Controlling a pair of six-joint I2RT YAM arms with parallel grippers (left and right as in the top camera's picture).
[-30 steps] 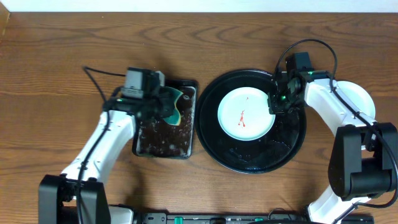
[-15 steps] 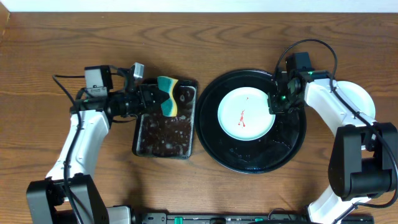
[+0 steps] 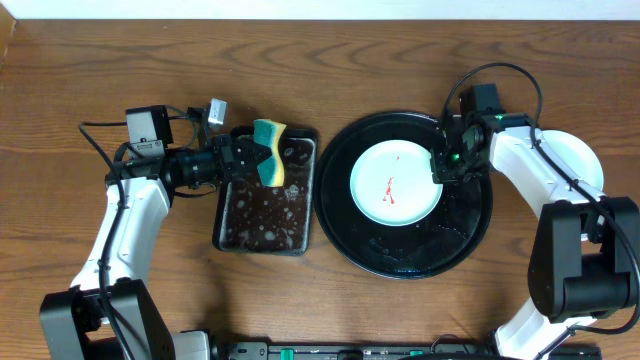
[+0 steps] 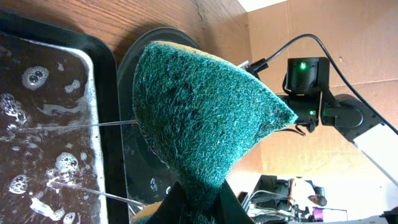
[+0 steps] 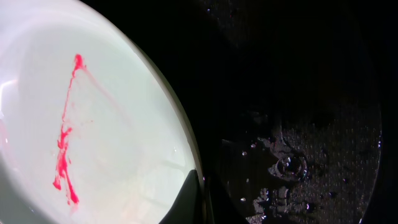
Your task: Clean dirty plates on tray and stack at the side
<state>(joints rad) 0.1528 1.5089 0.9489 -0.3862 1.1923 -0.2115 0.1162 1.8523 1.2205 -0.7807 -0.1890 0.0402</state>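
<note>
A pale blue-white plate [image 3: 395, 183] with a red smear lies in the round black tray [image 3: 400, 255]. My right gripper [image 3: 440, 166] is shut on the plate's right rim; the right wrist view shows its fingertips [image 5: 199, 194] pinching the rim of the plate [image 5: 93, 118] over the wet tray [image 5: 298, 93]. My left gripper [image 3: 252, 160] is shut on a green and yellow sponge [image 3: 268, 150] and holds it above the rectangular tray. The sponge's green face [image 4: 199, 106] fills the left wrist view, with the fingers [image 4: 199, 208] below it. A white plate [image 3: 582, 160] lies at the right, partly under my right arm.
A rectangular black tray [image 3: 265, 215] with soapy water stands left of the round tray and also shows in the left wrist view [image 4: 43, 118]. Cables run by both arms. A wall edge lies along the back of the table.
My left arm has swung out to the left and turned sideways, lifting the sponge off the rectangular tray, water trailing from it. The right arm and plate have not moved.
</note>
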